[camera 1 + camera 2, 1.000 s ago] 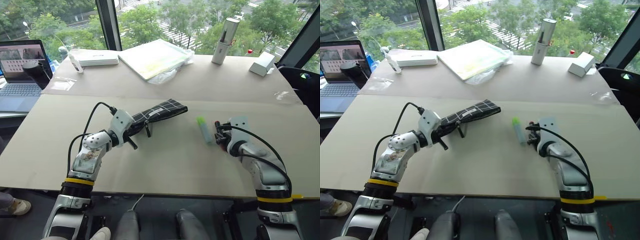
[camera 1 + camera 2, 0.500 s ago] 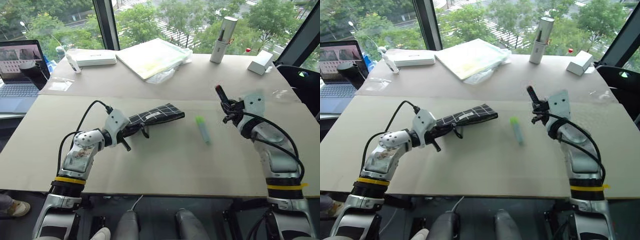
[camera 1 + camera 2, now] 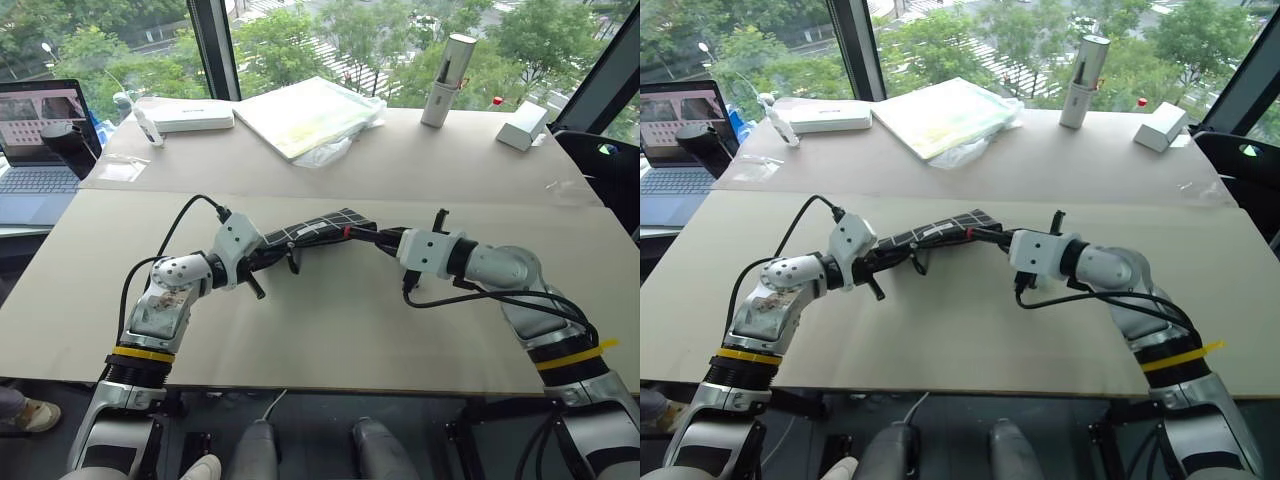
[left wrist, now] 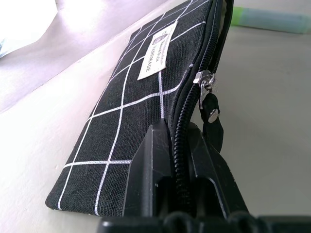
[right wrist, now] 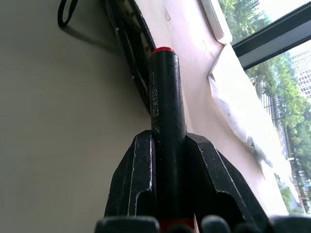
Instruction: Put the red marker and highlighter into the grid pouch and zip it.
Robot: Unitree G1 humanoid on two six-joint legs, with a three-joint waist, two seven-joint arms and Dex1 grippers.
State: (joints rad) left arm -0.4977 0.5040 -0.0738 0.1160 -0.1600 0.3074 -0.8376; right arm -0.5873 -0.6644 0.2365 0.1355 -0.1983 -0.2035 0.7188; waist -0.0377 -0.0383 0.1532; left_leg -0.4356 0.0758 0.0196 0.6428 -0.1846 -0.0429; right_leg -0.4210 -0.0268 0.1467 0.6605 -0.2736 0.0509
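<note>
Now, mid-frame | grid pouch [image 3: 315, 228] pinched by closed left gripper [image 4: 177, 145] | red marker [image 5: 165, 92] clamped in right gripper [image 5: 167, 145] | tip best slid along open zip.

Bright daylight from the windows [image 3: 330, 40]; soft shadows, wrist views blurred up close.

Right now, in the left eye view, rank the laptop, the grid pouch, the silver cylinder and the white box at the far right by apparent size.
1. laptop, cut off by the frame edge
2. grid pouch, partly hidden by the tools
3. silver cylinder, farther away
4. white box, also farther away and smaller.
</note>
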